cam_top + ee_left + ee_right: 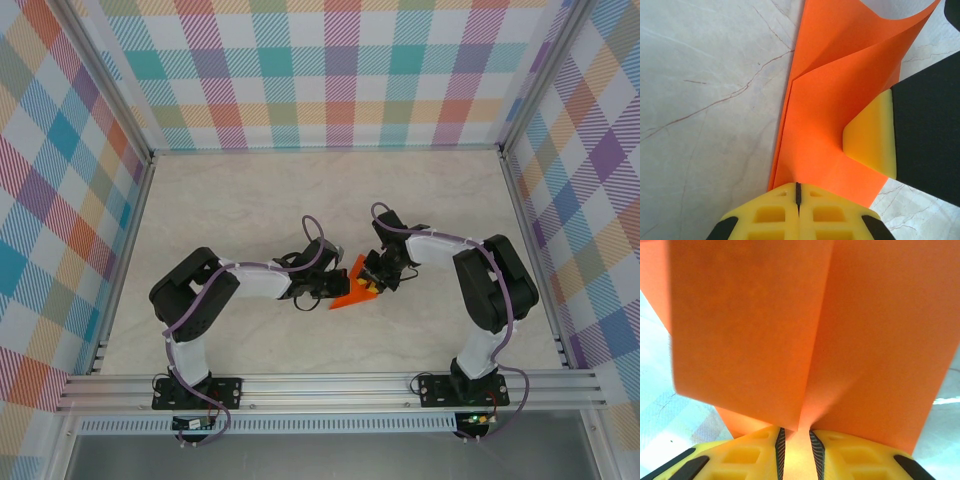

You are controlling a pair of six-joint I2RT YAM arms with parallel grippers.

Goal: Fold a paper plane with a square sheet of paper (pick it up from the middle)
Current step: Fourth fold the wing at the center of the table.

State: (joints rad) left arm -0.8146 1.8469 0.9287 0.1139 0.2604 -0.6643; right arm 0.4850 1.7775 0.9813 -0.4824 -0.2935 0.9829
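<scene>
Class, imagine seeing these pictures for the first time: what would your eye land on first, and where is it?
The bright orange paper, partly folded, sits at the middle of the pale marble table, gripped by the left gripper only. Next come the colourful plaid walls around the table.

Folded orange sheet point(351, 291), creased, partly raised, mid-table.

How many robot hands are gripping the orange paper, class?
1. The left hand is shut on the orange paper at its lower edge in the left wrist view. The right hand has its fingers apart at the paper's other side, mid-table.
</scene>
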